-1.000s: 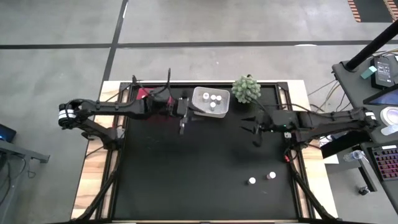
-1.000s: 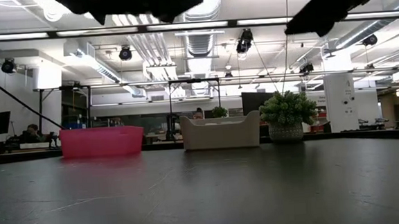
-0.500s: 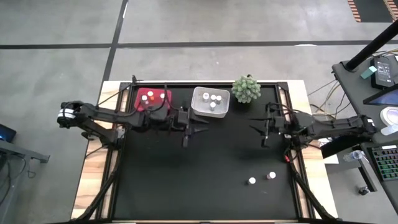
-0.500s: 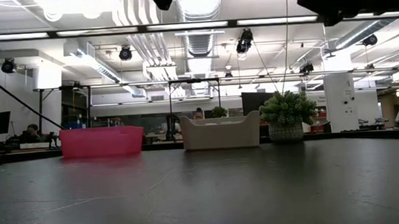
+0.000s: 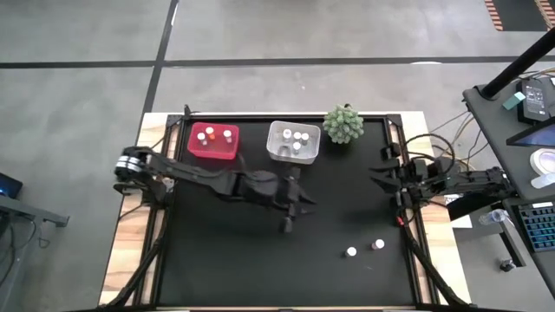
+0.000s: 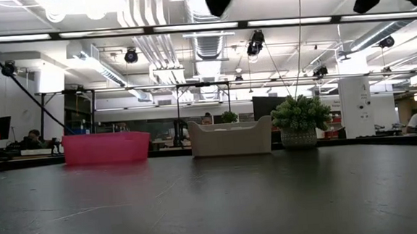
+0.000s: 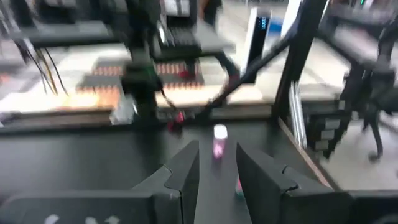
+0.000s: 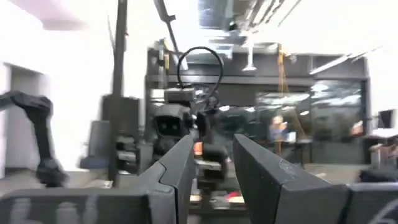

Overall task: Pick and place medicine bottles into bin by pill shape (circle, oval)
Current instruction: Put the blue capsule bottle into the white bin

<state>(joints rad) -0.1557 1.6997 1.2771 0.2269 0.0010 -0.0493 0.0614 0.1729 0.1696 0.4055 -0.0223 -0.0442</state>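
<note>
Two loose medicine bottles (image 5: 350, 252) (image 5: 378, 245) with white caps stand upright on the black table near its right front. My left gripper (image 5: 305, 207) hovers open over the middle of the table, pointing toward them. In the left wrist view one bottle (image 7: 219, 140) shows beyond the gap between the fingers, clear of them. My right gripper (image 5: 380, 176) is drawn back at the table's right edge, open and holding nothing. The pink bin (image 5: 214, 142) and the white bin (image 5: 294, 142) at the far edge hold several bottles.
A green spiky plant (image 5: 343, 124) in a pot stands right of the white bin at the far edge. The black surface between the bins and the two loose bottles is bare. Cables and a desk with equipment lie beyond the right edge.
My left gripper has swung from beside the white bin toward the table's near and right side, toward the two loose bottles, rolling as it went. My right gripper has drawn back toward the right edge and tipped upward.
</note>
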